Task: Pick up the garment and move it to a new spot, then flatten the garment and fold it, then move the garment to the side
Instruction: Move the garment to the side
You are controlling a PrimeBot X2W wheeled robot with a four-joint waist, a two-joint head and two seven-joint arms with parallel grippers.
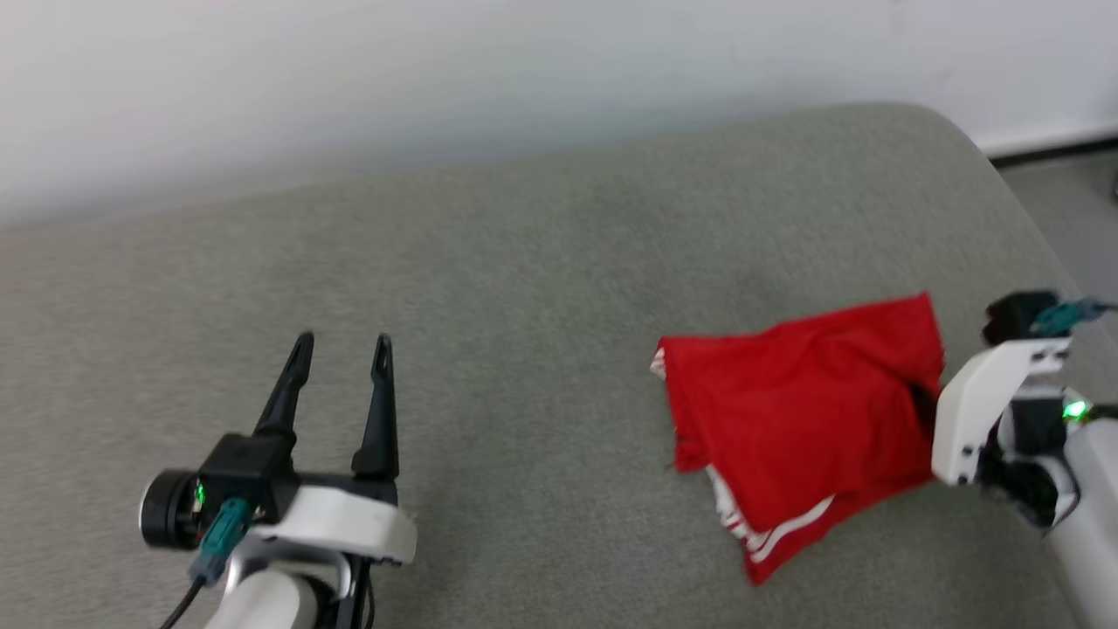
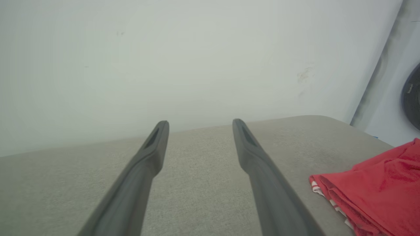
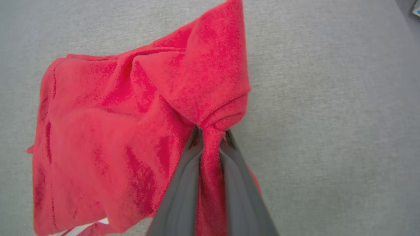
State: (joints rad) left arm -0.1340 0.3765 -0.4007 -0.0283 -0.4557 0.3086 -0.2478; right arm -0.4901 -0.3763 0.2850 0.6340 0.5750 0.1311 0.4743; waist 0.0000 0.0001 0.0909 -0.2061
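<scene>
The garment (image 1: pixel 803 419) lies as a folded red bundle with white stripe trim at its near edge, on the right part of the grey cushion (image 1: pixel 524 306). My right gripper (image 3: pixel 211 134) is shut on a pinched fold of the red cloth at the bundle's right edge; in the head view its white wrist (image 1: pixel 978 419) covers the fingers. The letters and number are hidden. My left gripper (image 1: pixel 341 349) stands open over bare cushion at the lower left, far from the garment. The left wrist view has the garment (image 2: pixel 370 190) at its right edge.
The cushion's rounded far right corner (image 1: pixel 961 148) drops to a grey floor (image 1: pixel 1066 201). A white wall (image 1: pixel 437 87) runs behind the cushion. A dark round object (image 2: pixel 411 95) sits at the right edge of the left wrist view.
</scene>
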